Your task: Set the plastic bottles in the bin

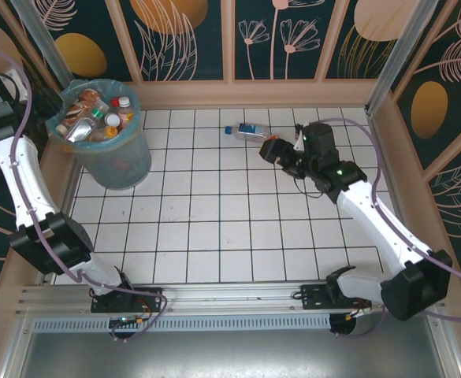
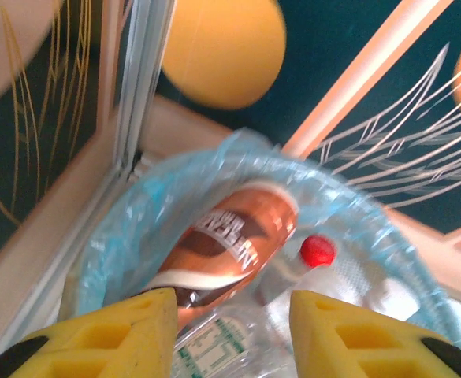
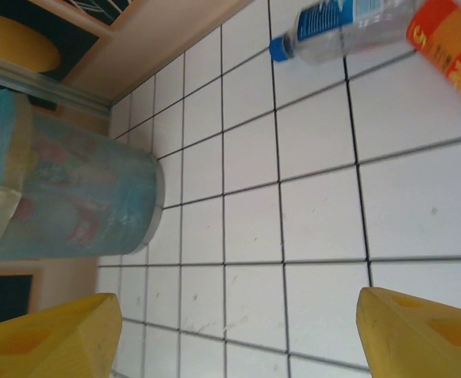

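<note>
Over bottle-filled round grey-blue bin point(image 1: 128, 161) far left, left gripper point(image 2: 228, 307) parted, empty, right gripper point(image 3: 234, 307) spread wide, empty, near clear blue-labelled plastic bottle point(image 1: 246, 131)

The worktop point(image 1: 214, 213) is showing a smooth white tiled finish with dark grid lines, bordered by pale matt wooden edging point(image 1: 238, 93) and a ribbed grey metal rail point(image 1: 238, 323). The bin point(image 1: 126, 161) is looking like smooth matt plastic. It is lined with a thin, crinkled, translucent blue bag point(image 2: 167, 177), and the clear glossy plastic bottles point(image 2: 230, 244) inside are catching the light.
</note>
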`<act>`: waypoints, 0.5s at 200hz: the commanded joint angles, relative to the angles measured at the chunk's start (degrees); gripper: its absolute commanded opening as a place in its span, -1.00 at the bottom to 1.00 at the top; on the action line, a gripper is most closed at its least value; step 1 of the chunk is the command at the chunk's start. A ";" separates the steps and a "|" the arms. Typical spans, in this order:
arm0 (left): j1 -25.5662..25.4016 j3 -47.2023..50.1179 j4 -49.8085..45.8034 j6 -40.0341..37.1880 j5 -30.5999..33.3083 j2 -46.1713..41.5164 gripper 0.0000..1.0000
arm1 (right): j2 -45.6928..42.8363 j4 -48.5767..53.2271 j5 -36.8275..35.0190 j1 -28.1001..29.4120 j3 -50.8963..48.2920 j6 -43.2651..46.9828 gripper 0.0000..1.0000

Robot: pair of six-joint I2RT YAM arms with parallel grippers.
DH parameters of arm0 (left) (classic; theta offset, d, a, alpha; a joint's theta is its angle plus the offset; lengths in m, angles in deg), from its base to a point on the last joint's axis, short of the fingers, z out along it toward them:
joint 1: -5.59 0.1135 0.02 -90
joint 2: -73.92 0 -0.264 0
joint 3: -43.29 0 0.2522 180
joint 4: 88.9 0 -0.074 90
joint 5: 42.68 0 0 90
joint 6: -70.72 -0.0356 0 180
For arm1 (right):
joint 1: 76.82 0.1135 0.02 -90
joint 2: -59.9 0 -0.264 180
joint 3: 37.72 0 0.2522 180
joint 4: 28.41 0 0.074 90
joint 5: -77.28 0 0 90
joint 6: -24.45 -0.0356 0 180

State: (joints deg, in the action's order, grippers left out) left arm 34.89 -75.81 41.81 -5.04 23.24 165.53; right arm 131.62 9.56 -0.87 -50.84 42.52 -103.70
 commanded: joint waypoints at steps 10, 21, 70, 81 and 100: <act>-1.83 -1.63 3.53 2.29 3.68 -7.71 -0.10 | 7.65 3.96 -7.47 -1.83 5.65 10.49 0.62; -5.61 -0.33 3.91 0.65 7.11 -9.83 -0.09 | 10.62 2.29 -8.11 -3.38 5.98 12.73 0.63; -26.83 12.34 7.25 -0.73 16.58 -17.68 -0.05 | 26.53 -2.26 -12.27 -8.86 11.66 24.53 0.75; -30.65 15.91 8.81 0.07 17.76 -19.10 -0.05 | 29.87 -2.72 -13.82 -9.63 13.26 27.29 0.78; -37.15 21.59 11.64 1.43 18.64 -20.50 -0.05 | 35.60 -3.53 -16.00 -10.64 15.75 31.62 0.80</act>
State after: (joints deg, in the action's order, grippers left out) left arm 3.84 -60.25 49.02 -5.00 37.80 146.03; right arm 162.42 8.13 -11.84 -60.41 54.02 -80.90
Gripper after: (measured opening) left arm 0.475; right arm 0.896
